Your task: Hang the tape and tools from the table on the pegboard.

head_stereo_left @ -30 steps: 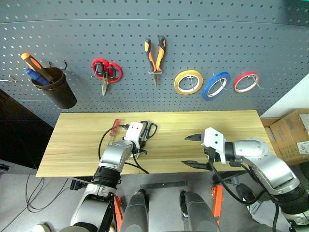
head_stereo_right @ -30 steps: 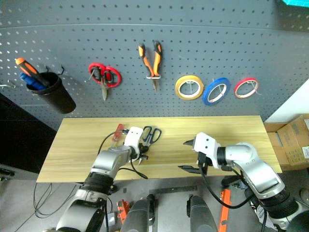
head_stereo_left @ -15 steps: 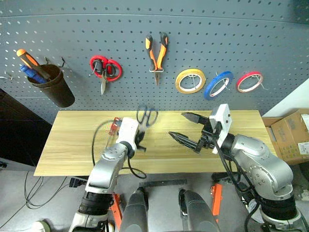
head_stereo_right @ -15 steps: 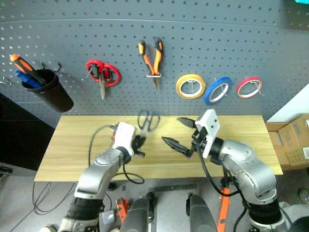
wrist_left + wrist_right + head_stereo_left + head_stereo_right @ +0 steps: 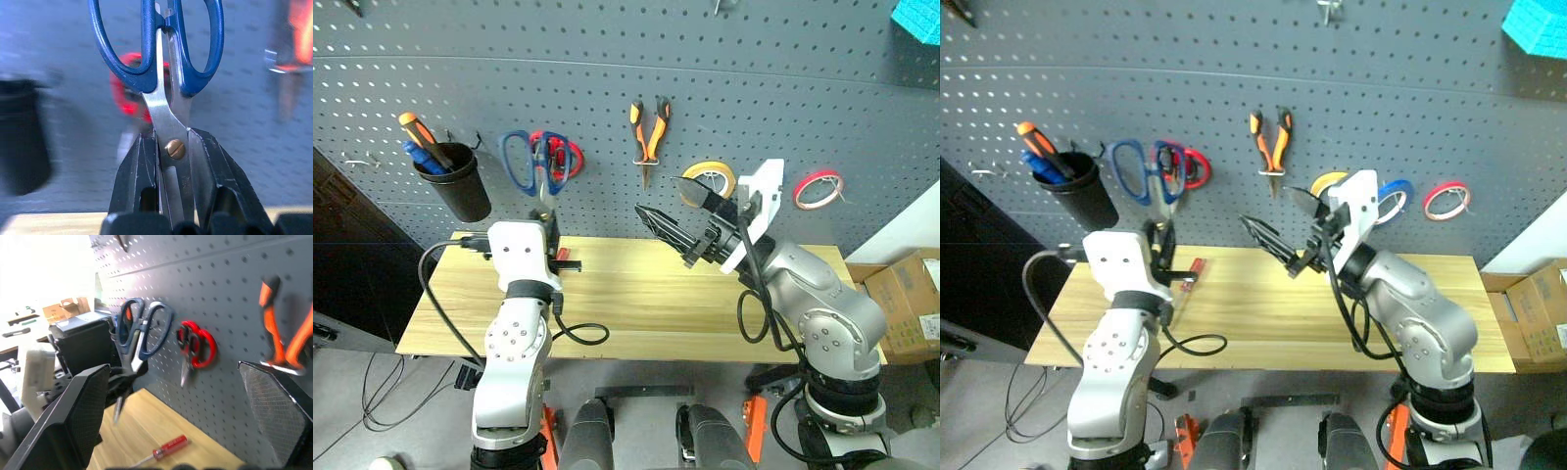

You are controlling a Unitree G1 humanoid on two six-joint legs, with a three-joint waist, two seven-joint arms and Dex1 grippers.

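My left gripper (image 5: 546, 227) is shut on the blades of the blue-handled scissors (image 5: 523, 163), handles up, in front of the pegboard (image 5: 607, 59) beside the red-handled scissors (image 5: 560, 157). The left wrist view shows the blades (image 5: 168, 122) pinched between both fingers (image 5: 142, 166). My right gripper (image 5: 674, 210) stands open and holds nothing, raised over the table (image 5: 656, 304). The orange-and-black pliers (image 5: 648, 132) hang on the pegboard. The blue tape (image 5: 1394, 192) hangs partly hidden behind my right wrist.
A yellow tape roll (image 5: 717, 174) and a red tape ring (image 5: 818, 188) hang to the right. A black cup with screwdrivers (image 5: 460, 186) hangs at the left. A red screwdriver (image 5: 563, 264) lies on the table. A cardboard box (image 5: 911, 294) stands at the right.
The left gripper lifted the blue scissors off the table up to the pegboard. The right gripper rose too and stayed open. The camera tilted upward.
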